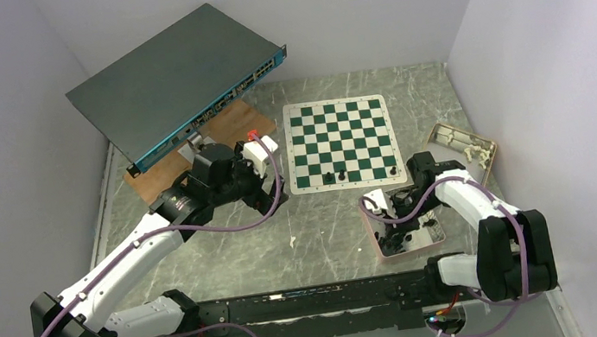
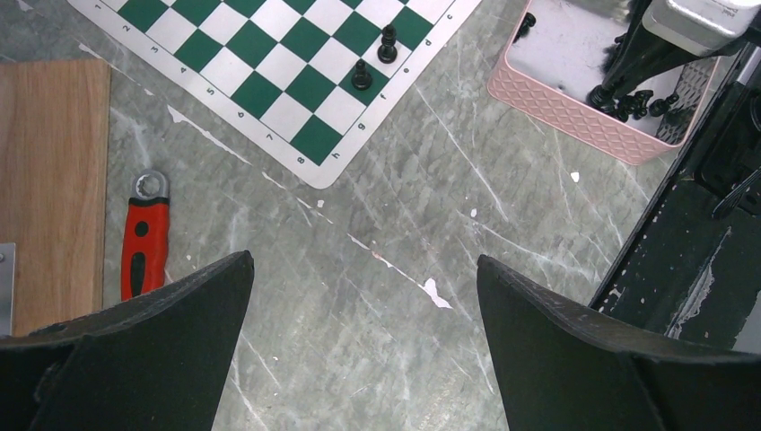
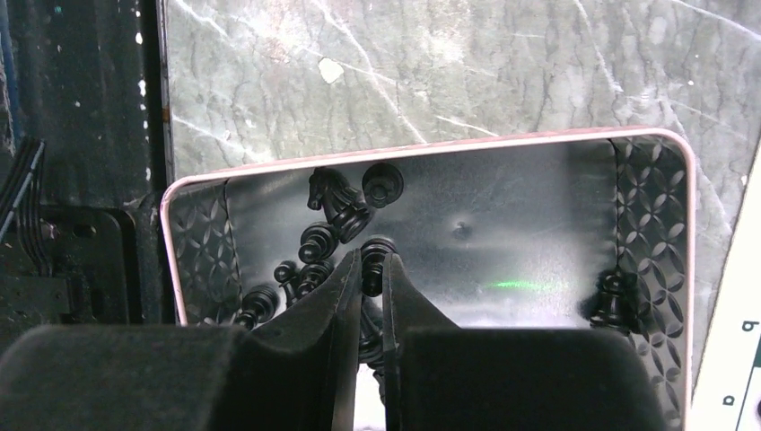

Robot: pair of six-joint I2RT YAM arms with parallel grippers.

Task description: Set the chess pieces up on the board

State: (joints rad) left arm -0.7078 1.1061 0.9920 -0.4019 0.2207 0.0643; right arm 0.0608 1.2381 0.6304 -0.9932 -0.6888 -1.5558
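The board (image 1: 339, 141) lies flat at the middle back, and three black chess pieces (image 1: 335, 176) stand on its near edge row. The left wrist view shows two of these pieces (image 2: 362, 75) near the board's (image 2: 269, 63) corner. Several more chess pieces (image 3: 336, 206) lie heaped in the pink-rimmed metal tray (image 3: 431, 153). One stands apart at the tray's right wall (image 3: 613, 301). My right gripper (image 3: 368, 260) reaches down into the tray (image 1: 406, 248), its jaws pinched on one black chess piece (image 3: 377, 250). My left gripper (image 2: 363, 269) hangs open over bare table left of the board.
A grey network switch (image 1: 179, 80) leans over a wooden plank (image 1: 220, 131) at the back left. A red-handled wrench (image 2: 144, 238) lies beside the plank. A tan tray of white pieces (image 1: 462, 143) sits right of the board. Walls close in on both sides.
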